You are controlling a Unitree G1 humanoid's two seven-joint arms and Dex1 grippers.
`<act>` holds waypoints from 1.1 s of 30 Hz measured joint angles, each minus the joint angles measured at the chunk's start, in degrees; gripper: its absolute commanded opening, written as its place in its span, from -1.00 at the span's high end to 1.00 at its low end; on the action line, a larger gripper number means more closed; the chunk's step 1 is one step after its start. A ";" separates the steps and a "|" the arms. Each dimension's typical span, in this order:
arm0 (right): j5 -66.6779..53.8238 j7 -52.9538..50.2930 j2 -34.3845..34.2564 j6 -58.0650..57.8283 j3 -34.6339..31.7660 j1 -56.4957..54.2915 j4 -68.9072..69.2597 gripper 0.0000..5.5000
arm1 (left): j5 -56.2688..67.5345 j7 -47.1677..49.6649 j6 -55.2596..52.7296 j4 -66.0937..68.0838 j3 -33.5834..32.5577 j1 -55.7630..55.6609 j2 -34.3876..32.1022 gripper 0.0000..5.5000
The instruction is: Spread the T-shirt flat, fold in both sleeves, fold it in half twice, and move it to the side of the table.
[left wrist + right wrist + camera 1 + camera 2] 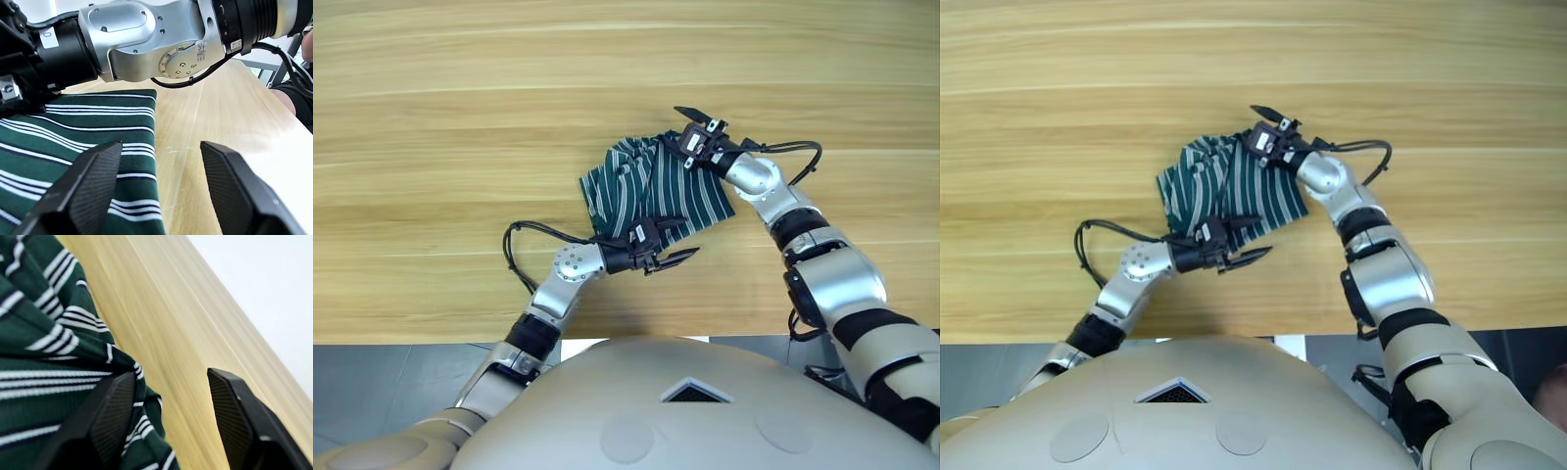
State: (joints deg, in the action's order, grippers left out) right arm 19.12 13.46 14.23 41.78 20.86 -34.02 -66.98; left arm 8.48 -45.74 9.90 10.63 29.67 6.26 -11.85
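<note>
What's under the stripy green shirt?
The shirt lies on the wooden table, which shows all around it. Its folded layers cover the spot beneath, so anything hidden there cannot be seen.

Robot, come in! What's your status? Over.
Left hand open at the T-shirt, near edge. Right hand open at far corner. T-shirt folded small on wooden table.

Twin head cameras look steeply down from above onto the wooden table (pixel 431 78); both wrist cameras skim its surface close up, sharing the striped T-shirt (pixel 646 186) with them.
</note>
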 measured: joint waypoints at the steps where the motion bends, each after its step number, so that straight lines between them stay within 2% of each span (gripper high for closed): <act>1: -0.64 0.38 -0.11 1.09 -0.65 0.38 0.01 0.05 | 0.16 0.00 0.09 0.00 -0.02 0.07 0.00 -0.08; 3: -5.83 3.36 -0.43 4.37 -3.74 3.40 2.87 0.05 | 0.73 -0.05 0.65 0.00 -0.25 0.48 0.02 -0.08; 6: -18.21 11.23 -0.80 5.48 -7.00 9.52 18.09 0.05 | 1.79 -0.19 1.31 -0.33 -0.85 1.10 0.27 -0.08; 10: -30.87 18.69 0.69 -2.11 -6.95 19.17 40.80 0.05 | 2.68 -0.17 2.58 -0.58 -1.38 1.70 0.84 -0.08; 12: -35.92 23.26 5.80 -6.77 -7.88 25.58 53.16 0.05 | 4.40 -0.43 2.61 -1.08 -2.67 3.98 0.93 -0.08; 16: -26.61 22.30 8.86 -6.34 -8.78 29.04 52.56 0.05 | 7.28 -0.47 3.46 -3.89 -5.77 7.48 0.67 -0.08; 24: -0.85 7.92 7.48 -2.25 -5.55 25.36 44.71 0.05 | 6.95 0.18 3.52 -7.62 -7.47 10.99 -0.94 -0.08; 29: 1.13 7.86 6.87 -0.09 -1.73 27.77 49.60 0.05 | 7.04 0.19 3.44 -7.61 -7.68 11.29 -0.40 -0.08; 33: 1.37 13.31 14.36 0.64 0.47 35.15 59.43 0.05 | 7.43 0.41 3.21 -7.07 -8.03 11.28 0.84 -0.08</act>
State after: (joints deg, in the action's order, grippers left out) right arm 20.49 26.77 28.58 42.42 21.33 1.13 -7.55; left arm 15.90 -45.33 13.12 3.57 21.64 17.54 -11.01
